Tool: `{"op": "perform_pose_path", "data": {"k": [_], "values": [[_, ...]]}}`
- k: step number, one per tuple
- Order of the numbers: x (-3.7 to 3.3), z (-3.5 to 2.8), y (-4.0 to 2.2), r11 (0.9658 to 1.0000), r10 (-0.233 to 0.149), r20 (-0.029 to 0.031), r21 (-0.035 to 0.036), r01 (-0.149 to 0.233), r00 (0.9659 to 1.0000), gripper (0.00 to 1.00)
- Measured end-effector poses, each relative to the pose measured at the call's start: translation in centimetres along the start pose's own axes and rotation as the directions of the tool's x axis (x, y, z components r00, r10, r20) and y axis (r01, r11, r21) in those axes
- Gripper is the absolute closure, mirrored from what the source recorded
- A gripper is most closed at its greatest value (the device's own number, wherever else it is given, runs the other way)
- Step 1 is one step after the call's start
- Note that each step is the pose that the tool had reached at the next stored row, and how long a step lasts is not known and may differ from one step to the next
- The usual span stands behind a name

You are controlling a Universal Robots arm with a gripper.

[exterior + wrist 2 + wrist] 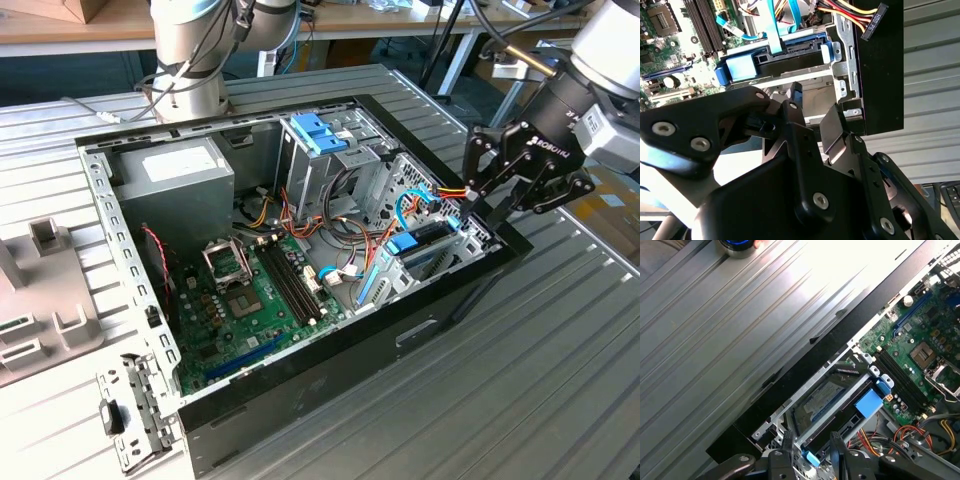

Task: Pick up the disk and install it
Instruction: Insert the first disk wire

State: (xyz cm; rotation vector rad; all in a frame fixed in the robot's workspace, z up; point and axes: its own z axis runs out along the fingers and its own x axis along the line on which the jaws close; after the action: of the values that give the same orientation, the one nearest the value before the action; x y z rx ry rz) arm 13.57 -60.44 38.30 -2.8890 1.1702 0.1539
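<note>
The ribbed, pale-metal table (560,330) stretches across the room, its long grooves catching the light; on it lies an open computer case (330,370), a black-edged steel box with its side off; inside, the green motherboard (250,300) lies flat, studded with sockets and dark memory slots; a grey boxy power supply (175,175) sits in the far corner on the exterior view's left, and a metal drive cage (325,150) with light-blue plastic tabs stands beside it; red, yellow and black cables (445,192) loop near the case's end on the exterior view's right.

The arm's hand (478,200), black and angular with bolted links, hangs over that end of the case; its two fingers (787,442) stand apart with nothing between them, a moderate gap rather than wide.

The disk (822,400), flat and silvery with a pale label showing a blue band, lies in a sheet-metal bay by the case's black edge, under a dark crossbar with a blue tab (869,402); in the first wrist view it sits just off the fingertips, not touched.
</note>
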Motion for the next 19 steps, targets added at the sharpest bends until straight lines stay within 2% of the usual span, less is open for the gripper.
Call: {"op": "perform_pose_path", "data": {"k": [14, 15, 16, 19], "values": [[0.95, -0.12, -1.41, 1.0, -0.001, 0.0, -0.0001, 0.001, 1.0, 0.58], [1.04, -0.13, -1.55, 1.0, -0.002, 0.0, -0.0002, 0.002, 1.0, 0.58], [1.39, -0.17, -2.05, 1.0, -0.002, 0.0001, -0.0002, 0.002, 1.0, 0.58], [1.7, -0.21, -2.51, 1.0, -0.003, 0.0001, -0.0003, 0.003, 1.0, 0.58]]}}
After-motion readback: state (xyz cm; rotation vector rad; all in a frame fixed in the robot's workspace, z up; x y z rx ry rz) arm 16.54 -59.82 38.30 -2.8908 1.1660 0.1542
